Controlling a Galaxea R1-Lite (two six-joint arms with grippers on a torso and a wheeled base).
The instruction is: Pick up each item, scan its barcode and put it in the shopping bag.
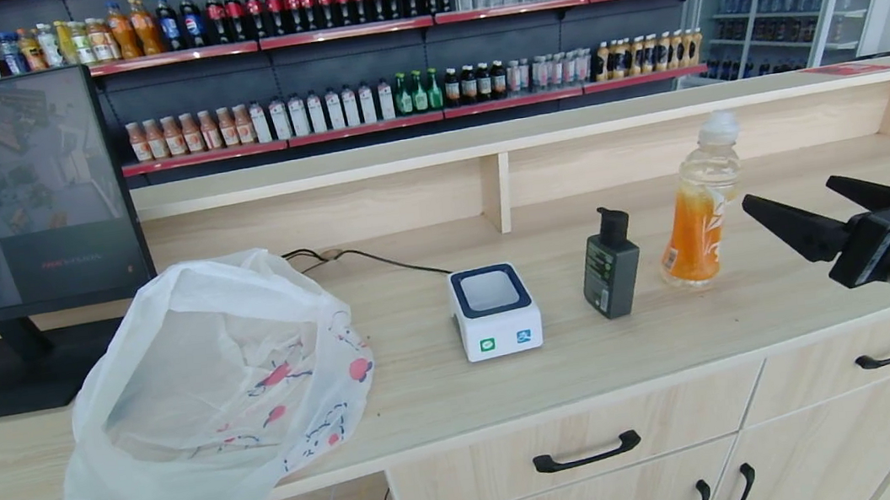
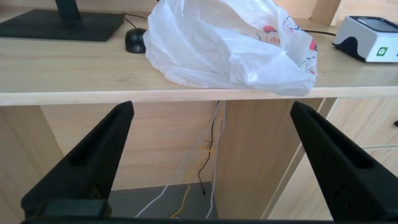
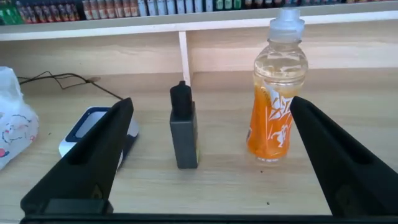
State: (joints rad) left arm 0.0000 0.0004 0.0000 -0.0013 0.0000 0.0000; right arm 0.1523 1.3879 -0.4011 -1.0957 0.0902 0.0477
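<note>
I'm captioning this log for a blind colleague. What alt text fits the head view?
On a light wood counter stand an orange drink bottle, a dark pump bottle and a white barcode scanner, with a white shopping bag at the left beside a monitor. The right gripper, jaws open, is at the right edge.

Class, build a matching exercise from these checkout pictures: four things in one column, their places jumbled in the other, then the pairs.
1 shopping bag
2 scanner
3 pump bottle
4 juice bottle

A between scanner and juice bottle
B hanging over the counter's front edge
C nearest the right gripper
D between shopping bag and pump bottle

Pairs: 1-B, 2-D, 3-A, 4-C
</note>
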